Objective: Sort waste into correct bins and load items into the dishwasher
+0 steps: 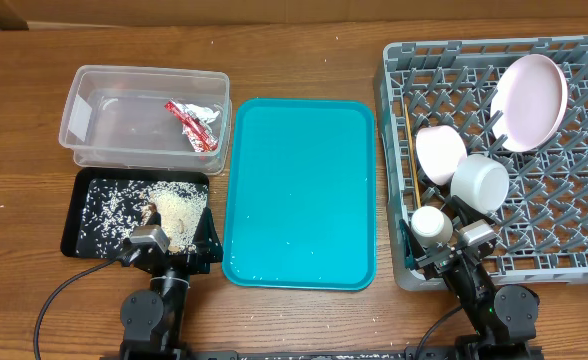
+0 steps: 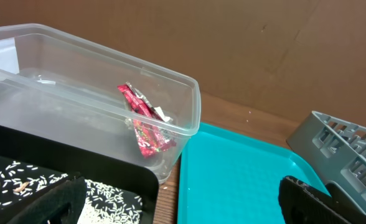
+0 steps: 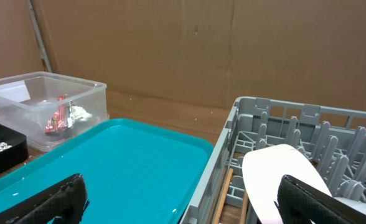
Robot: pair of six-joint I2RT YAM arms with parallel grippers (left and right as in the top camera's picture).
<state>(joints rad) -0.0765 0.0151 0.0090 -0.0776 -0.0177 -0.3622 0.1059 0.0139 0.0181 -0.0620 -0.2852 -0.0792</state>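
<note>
- Left pincer released, empty; rice in black tray directly ahead, wrapper in clear tub beyond, so waste appears separated by type.
- Right pincer released, empty; cup, bowls, plate ahead, in rack.

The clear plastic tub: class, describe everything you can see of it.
The clear plastic tub is rectangular with rounded corners, see-through walls and a thicker rim. It stands upright and open-topped on the wooden table, at the far left. A red crinkled wrapper and a white tissue lie at its right end. The black tray sits just in front of it and the teal tray close to its right; whether they touch it cannot be told.
</note>
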